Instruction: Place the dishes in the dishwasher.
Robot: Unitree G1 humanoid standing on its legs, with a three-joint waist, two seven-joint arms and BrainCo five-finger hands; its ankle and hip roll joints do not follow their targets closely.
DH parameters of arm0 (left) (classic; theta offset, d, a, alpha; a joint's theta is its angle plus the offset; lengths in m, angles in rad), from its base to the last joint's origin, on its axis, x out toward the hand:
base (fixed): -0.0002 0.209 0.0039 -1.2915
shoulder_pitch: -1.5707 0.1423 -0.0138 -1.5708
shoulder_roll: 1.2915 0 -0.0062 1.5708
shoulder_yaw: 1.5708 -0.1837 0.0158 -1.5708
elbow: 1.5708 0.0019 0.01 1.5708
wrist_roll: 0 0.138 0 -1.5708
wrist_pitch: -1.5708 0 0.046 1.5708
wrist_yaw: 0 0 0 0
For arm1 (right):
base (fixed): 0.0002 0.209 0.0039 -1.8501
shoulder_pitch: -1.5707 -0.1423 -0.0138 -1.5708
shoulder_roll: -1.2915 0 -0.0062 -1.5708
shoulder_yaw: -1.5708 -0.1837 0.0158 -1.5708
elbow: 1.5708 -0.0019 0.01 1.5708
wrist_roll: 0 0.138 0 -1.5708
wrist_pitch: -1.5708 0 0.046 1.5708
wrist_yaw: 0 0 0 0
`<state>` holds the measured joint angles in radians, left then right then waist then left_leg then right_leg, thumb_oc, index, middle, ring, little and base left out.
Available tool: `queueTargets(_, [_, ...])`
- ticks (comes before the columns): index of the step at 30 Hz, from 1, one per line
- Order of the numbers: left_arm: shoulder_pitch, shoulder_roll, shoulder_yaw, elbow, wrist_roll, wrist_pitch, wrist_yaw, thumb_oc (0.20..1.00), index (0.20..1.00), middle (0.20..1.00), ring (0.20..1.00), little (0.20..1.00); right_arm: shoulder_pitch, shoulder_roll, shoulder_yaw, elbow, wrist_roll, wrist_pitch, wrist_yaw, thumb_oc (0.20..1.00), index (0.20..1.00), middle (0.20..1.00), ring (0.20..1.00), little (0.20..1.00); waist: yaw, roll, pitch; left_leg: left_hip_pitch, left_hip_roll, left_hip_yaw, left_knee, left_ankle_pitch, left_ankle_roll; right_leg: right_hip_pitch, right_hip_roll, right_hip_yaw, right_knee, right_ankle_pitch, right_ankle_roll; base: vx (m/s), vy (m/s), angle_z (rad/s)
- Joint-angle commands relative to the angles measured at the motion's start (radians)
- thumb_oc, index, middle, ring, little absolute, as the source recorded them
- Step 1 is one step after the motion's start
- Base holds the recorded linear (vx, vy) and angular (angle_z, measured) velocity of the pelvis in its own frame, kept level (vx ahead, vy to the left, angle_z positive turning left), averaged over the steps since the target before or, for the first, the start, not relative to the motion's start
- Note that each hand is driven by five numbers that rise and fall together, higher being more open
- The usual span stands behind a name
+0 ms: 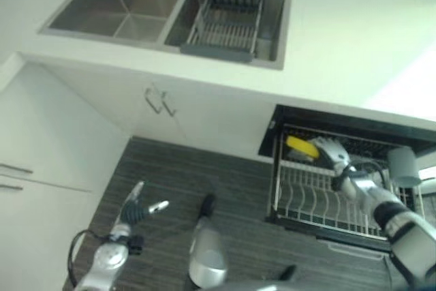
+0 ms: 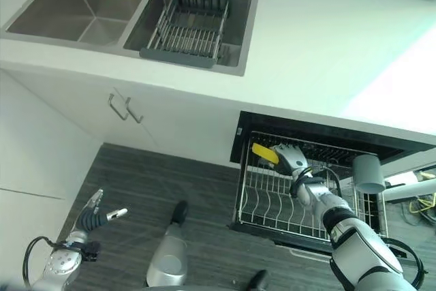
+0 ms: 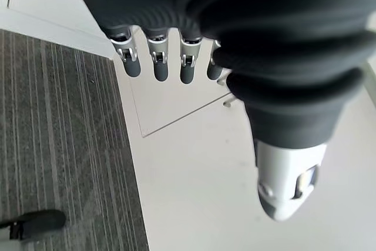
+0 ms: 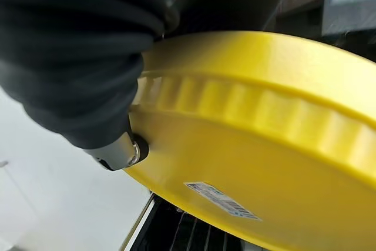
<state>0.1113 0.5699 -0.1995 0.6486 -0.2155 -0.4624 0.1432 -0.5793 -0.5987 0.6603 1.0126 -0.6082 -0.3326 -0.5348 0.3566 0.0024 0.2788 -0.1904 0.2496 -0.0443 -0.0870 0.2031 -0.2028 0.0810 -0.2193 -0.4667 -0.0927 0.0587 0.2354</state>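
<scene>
1. Gripping the round yellow plastic plate (image 4: 252, 139), the right hand (image 2: 291, 157) is pressing its thumb (image 4: 120, 152) against the plate's underside, with the fingers curling over the rim.
2. That plate is hovering over the far left part of the white wire dishwasher rack (image 2: 272, 202), at about 10 o'clock of the rack; whether it is touching the wires cannot be told.
3. The rack is sitting pulled out of the dark dishwasher opening (image 2: 327, 138) under the white countertop (image 2: 320, 46).
4. A grey cup (image 2: 368, 174) is standing at the rack's 2 o'clock corner.
5. The left hand (image 1: 136, 209) is hanging over the dark striped floor (image 2: 177, 175) at 7 o'clock in the head views, its fingers (image 3: 157, 63) straight and relaxed, holding nothing.
6. At 11 o'clock, a grey wire drainer basket (image 2: 187, 28) is resting in the right bowl of the steel double sink (image 2: 68, 15).
</scene>
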Motion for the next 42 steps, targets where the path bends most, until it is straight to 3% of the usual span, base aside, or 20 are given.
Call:
queueTargets(1, [-0.084,0.049,-0.038,0.011,-0.03,-0.07,0.031,1.0,1.0,1.0,1.0,1.0,-0.132,-0.061,0.013,0.011,0.019,0.036,-0.022,0.2,0.2,0.2,0.2,0.2,0.013,-0.017,0.019,0.003,-0.031,-0.053,0.0,-0.095,0.046,-0.014,-0.043,0.054,0.005,0.024,0.026,-0.09,-0.02,0.01])
queueTargets(5, [-0.108,0.052,-0.042,-0.003,-0.057,-0.08,0.053,1.0,1.0,1.0,1.0,1.0,-0.191,-0.079,0.042,0.049,-0.011,0.079,-0.008,0.2,0.2,0.2,0.2,0.2,0.02,0.013,0.05,-0.041,-0.047,-0.061,0.0,-0.083,0.051,-0.051,-0.056,0.052,0.005,0.035,0.026,-0.08,0.008,0.03])
queueTargets(13, [-0.131,0.052,-0.046,-0.014,-0.096,-0.11,0.097,1.0,1.0,1.0,1.0,1.0,-0.219,-0.093,0.063,0.11,-0.059,0.154,-0.034,0.2,0.2,0.2,0.2,0.2,0.018,0.043,0.086,-0.101,-0.065,-0.058,0.0,-0.075,0.057,-0.109,-0.073,0.06,0.005,0.041,0.026,-0.06,0.005,0.02])
queueTargets(18, [-0.13,0.047,-0.043,-0.026,-0.109,-0.133,0.12,1.0,1.0,1.0,1.0,1.0,-0.196,-0.097,0.055,0.12,-0.115,0.196,-0.11,0.2,0.2,0.2,0.2,0.2,0.004,0.056,0.102,-0.122,-0.069,-0.048,0.0,-0.072,0.059,-0.138,-0.078,0.069,0.005,0.047,0.026,-0.03,0.022,0.0])
queueTargets(22, [-0.127,0.056,-0.038,-0.05,-0.119,-0.177,0.156,1.0,1.0,1.0,1.0,1.0,-0.17,-0.108,0.087,0.104,-0.335,0.191,-0.229,0.2,0.2,0.2,0.2,0.2,-0.011,0.069,0.118,-0.149,-0.069,-0.033,0.0,-0.068,0.06,-0.177,-0.085,0.081,0.005,0.053,0.026,-0.04,0.027,-0.03])
queueTargets(29, [-0.121,0.06,-0.033,-0.044,-0.133,-0.213,0.185,1.0,1.0,1.0,1.0,1.0,-0.094,-0.11,0.121,0.061,-0.312,0.217,-0.269,0.2,0.2,0.2,0.2,0.2,-0.039,0.069,0.138,-0.169,-0.069,-0.02,0.0,-0.07,0.062,-0.22,-0.089,0.1,0.005,0.06,0.026,-0.04,-0.002,-0.07])
queueTargets(33, [-0.129,0.043,-0.047,-0.036,-0.134,-0.236,0.196,1.0,1.0,1.0,1.0,1.0,-0.072,-0.081,0.103,0.076,-0.257,0.218,-0.195,0.2,0.2,0.2,0.2,0.2,-0.056,0.081,0.144,-0.171,-0.074,-0.01,0.0,-0.07,0.063,-0.239,-0.094,0.114,0.005,0.062,0.026,-0.03,0.048,-0.03])
queueTargets(34, [-0.133,0.039,-0.049,-0.042,-0.133,-0.234,0.199,1.0,1.0,1.0,1.0,1.0,-0.069,-0.076,0.099,0.079,-0.241,0.223,-0.18,0.498,0.498,0.498,0.498,0.498,-0.059,0.085,0.146,-0.171,-0.075,-0.007,0.0,-0.071,0.063,-0.242,-0.097,0.116,0.005,0.062,0.026,-0.02,0.076,-0.08])
queueTargets(35, [-0.137,0.036,-0.055,-0.044,-0.134,-0.234,0.205,1.0,1.0,1.0,1.0,1.0,-0.067,-0.07,0.096,0.085,-0.23,0.225,-0.167,1.0,1.0,1.0,1.0,1.0,-0.063,0.089,0.147,-0.172,-0.075,-0.005,0.0,-0.07,0.063,-0.244,-0.099,0.117,0.005,0.064,0.026,-0.02,0.067,-0.14])
queueTargets(40, [-0.147,0.018,-0.065,-0.065,-0.135,-0.22,0.216,1.0,1.0,1.0,1.0,1.0,-0.058,-0.042,0.067,0.103,-0.17,0.248,-0.085,1.0,1.0,1.0,1.0,1.0,-0.076,0.105,0.153,-0.167,-0.079,0.005,0.0,-0.071,0.061,-0.253,-0.108,0.122,0.005,0.069,0.026,-0.01,0.067,-0.05])
queueTargets(42, [-0.14,0.002,-0.06,-0.082,-0.132,-0.203,0.209,1.0,1.0,1.0,1.0,1.0,-0.023,0.008,0.013,0.138,0.048,0.287,0.16,1.0,1.0,1.0,1.0,1.0,-0.084,0.111,0.155,-0.159,-0.084,0.01,0.0,-0.072,0.061,-0.253,-0.114,0.125,0.005,0.071,0.026,0.0,0.095,0.0])
